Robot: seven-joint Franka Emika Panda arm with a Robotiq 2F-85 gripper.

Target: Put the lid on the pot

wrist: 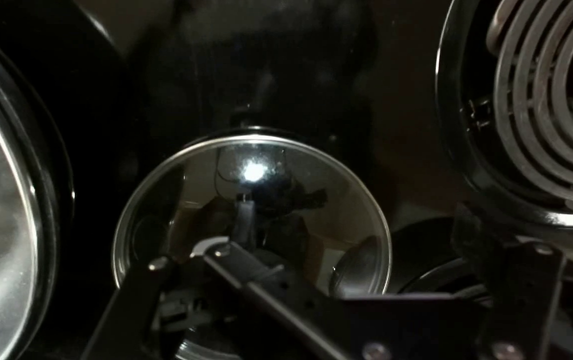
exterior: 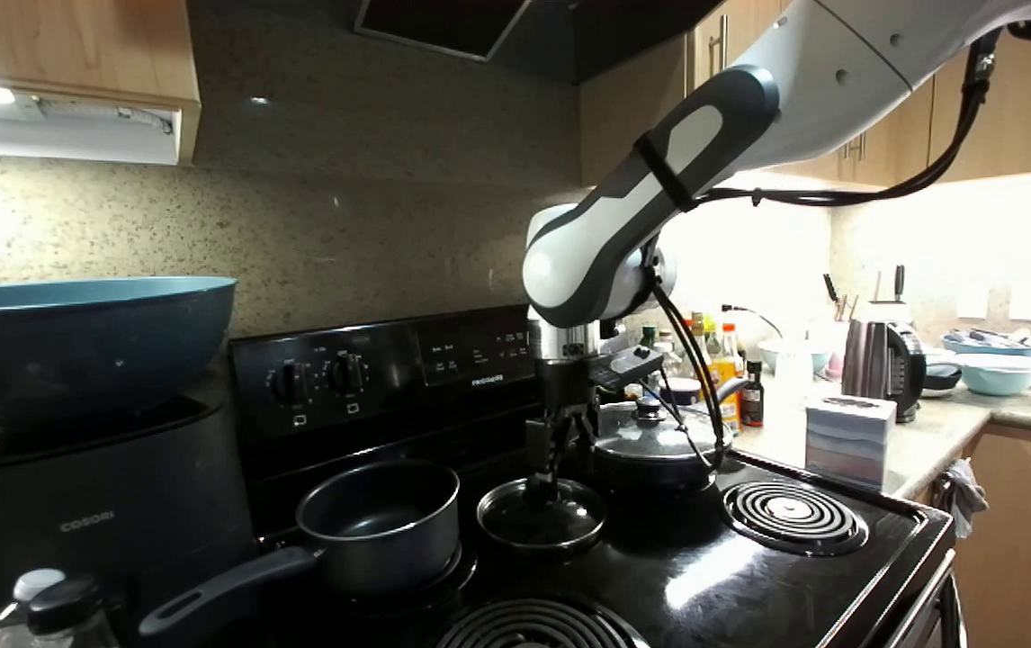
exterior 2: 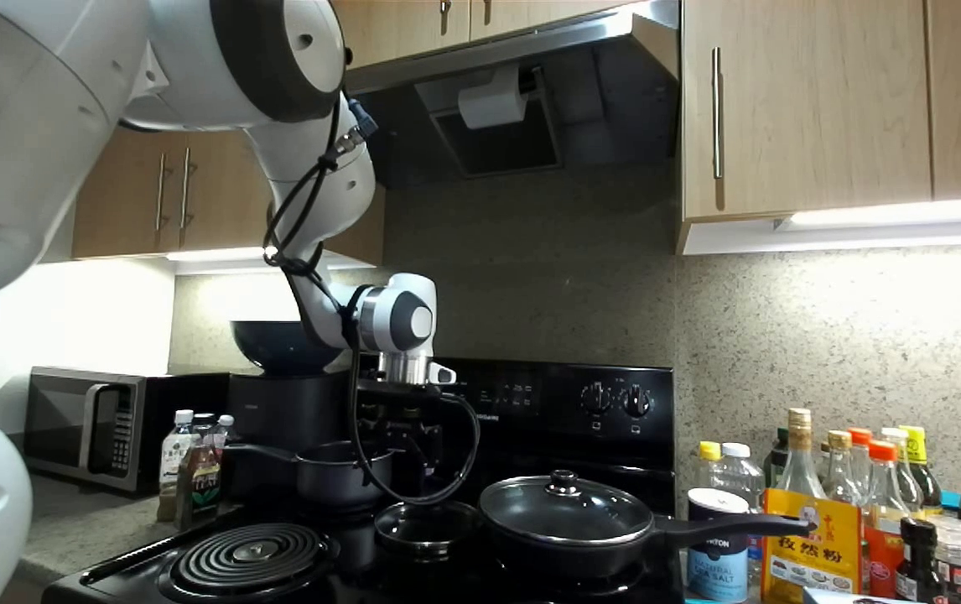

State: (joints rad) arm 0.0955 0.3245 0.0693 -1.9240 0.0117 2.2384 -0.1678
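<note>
Glass lid (exterior: 560,529) lies flat on the stovetop (exterior: 659,531), between the saucepan (exterior: 389,558) and the covered frying pan (exterior 2: 573,560). Judged light, rigid, slick, breakable; best held by its black centre knob (exterior: 541,490). Pincer (exterior: 564,457) hangs wide over it; contact unconfirmed. Frying pan may limit sideways room; blue bowl (exterior: 84,351) beyond the saucepan may crowd the arm (exterior: 614,216).

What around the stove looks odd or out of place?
In an exterior view, what looks like a white paper roll hangs under the range hood, an odd spot above the stove. I see no spill or damage.
</note>
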